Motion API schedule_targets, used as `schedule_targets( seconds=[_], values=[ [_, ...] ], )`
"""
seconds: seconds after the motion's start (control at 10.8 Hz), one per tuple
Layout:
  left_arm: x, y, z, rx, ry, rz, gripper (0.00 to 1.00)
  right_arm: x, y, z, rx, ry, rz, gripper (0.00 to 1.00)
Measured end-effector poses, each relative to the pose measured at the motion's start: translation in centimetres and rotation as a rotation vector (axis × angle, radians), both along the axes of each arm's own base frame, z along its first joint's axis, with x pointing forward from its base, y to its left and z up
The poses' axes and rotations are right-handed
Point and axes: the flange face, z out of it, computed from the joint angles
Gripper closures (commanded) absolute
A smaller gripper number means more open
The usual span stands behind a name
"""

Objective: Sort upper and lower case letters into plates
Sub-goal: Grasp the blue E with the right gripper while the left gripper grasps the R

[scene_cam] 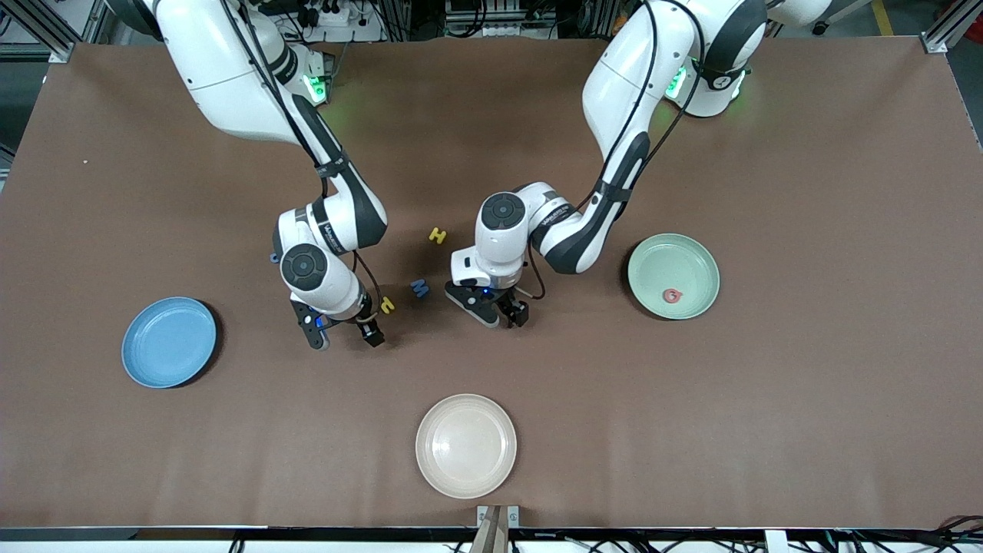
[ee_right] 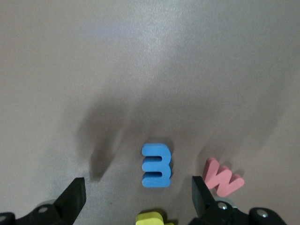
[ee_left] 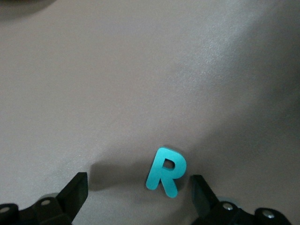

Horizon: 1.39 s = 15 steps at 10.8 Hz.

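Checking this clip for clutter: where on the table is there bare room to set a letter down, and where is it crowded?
Bare: table between blue plate and cream-white plate, and from there to the mint green plate. Crowded: around both open grippers, left gripper over the teal R, right gripper among the blue letter, pink letter, yellow letter.

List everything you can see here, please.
Plates: three; blue plate toward right arm's end, mint plate toward left arm's end, cream plate nearest front camera.
Red letter: one, in mint plate.
Mid-table letters: three; yellow H, blue M, yellow letter beside right hand.
Teal R: one, on table between fingers of left hand.
Under right hand: three; blue letter, pink letter, yellow bit.
Left hand: open, around teal R.
Right hand: open, over blue letter.
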Motion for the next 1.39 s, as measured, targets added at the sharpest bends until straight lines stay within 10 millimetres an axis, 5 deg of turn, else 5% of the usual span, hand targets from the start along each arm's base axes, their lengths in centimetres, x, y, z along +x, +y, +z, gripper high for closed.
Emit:
schedule_targets(
  seconds=[0.09, 0.18, 1.39],
  values=[
    [0.0, 0.0, 0.1, -0.001, 0.0, 0.0, 0.38, 0.1, -0.2, 0.0, -0.001, 0.0, 0.002, 0.0],
    [0.0, -0.1, 0.2, -0.002, 0.001, -0.006, 0.42, 0.1, -0.4, 0.0, -0.001, 0.0, 0.004, 0.0],
    [0.7, -0.7, 2.0, -0.078, 0.002, 0.019, 0.38, -0.1, -0.3, -1.0, -0.006, 0.012, 0.02, 0.0]
  ],
)
